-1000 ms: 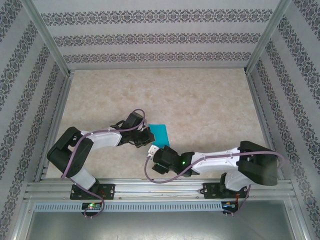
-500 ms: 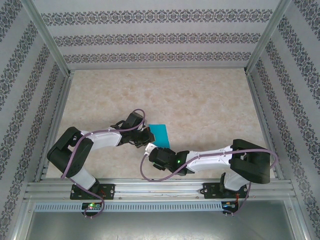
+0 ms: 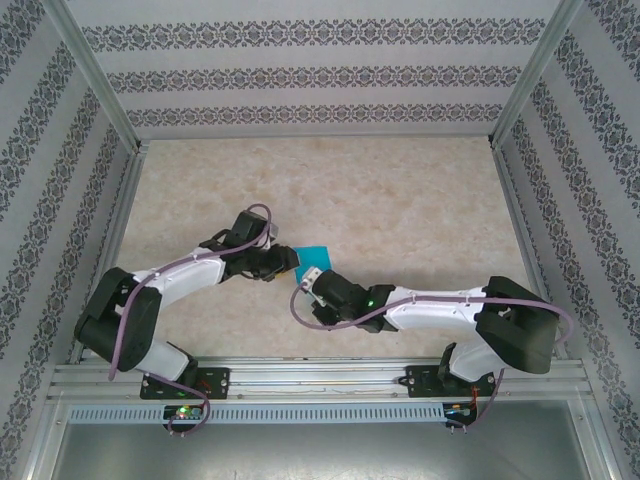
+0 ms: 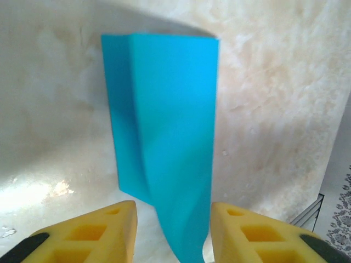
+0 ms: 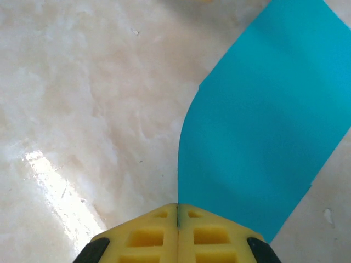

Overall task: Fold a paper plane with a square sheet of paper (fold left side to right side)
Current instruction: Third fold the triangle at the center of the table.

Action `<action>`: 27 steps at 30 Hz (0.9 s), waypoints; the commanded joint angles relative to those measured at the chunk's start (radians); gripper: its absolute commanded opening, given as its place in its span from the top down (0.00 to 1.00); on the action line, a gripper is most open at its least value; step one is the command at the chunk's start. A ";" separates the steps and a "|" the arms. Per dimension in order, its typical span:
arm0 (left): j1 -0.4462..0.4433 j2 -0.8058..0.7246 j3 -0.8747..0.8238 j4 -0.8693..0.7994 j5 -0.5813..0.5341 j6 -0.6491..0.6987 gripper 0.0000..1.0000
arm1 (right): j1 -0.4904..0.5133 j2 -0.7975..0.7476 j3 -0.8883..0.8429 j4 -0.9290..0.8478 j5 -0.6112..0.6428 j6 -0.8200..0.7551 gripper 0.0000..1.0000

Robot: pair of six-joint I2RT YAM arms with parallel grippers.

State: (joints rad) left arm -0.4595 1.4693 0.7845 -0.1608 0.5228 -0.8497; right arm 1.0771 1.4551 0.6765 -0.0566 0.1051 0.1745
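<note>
The left pincer [image 4: 174, 219] stands released, jaws apart either side of the twisted end of the square sheet of paper [image 4: 164, 109], which sits mid-tabletop [image 3: 400, 200], nearer the near edge. The right pincer [image 5: 177, 211] is clenched on the sheet's edge. Bare surface stretches to the far edge.

Teal-blue paper [image 4: 164, 109], plain; yellow jaws (black-tipped); beige marbled table [image 3: 400, 200]; floral-striped walls [image 3: 320, 75].

A beige marbled tabletop [image 3: 400, 200] is ringed by floral-striped walls [image 3: 320, 75], with a metal rail [image 3: 320, 375] along its near edge.
</note>
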 commanded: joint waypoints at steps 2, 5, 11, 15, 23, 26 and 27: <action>0.016 0.000 0.073 -0.106 0.016 0.118 0.70 | -0.053 -0.005 -0.025 0.025 -0.233 0.075 1.00; 0.012 0.057 0.108 -0.072 0.075 0.138 0.77 | -0.088 0.009 -0.026 0.048 -0.324 0.102 1.00; -0.020 0.229 0.199 -0.040 0.160 0.174 0.86 | -0.145 0.037 -0.025 0.084 -0.454 0.150 1.00; -0.036 0.323 0.243 -0.042 0.167 0.202 0.89 | -0.159 0.062 -0.025 0.102 -0.496 0.170 1.00; -0.045 0.411 0.247 -0.049 0.142 0.243 0.93 | -0.189 0.081 -0.037 0.134 -0.551 0.202 1.00; -0.048 0.432 0.243 -0.060 0.127 0.267 0.96 | -0.205 0.085 -0.040 0.139 -0.581 0.212 1.00; -0.048 0.439 0.242 -0.064 0.121 0.275 0.96 | -0.213 0.089 -0.041 0.138 -0.590 0.217 1.00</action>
State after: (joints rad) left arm -0.4919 1.8805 1.0122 -0.1955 0.6613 -0.6300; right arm 0.8833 1.5272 0.6483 0.0589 -0.4294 0.3695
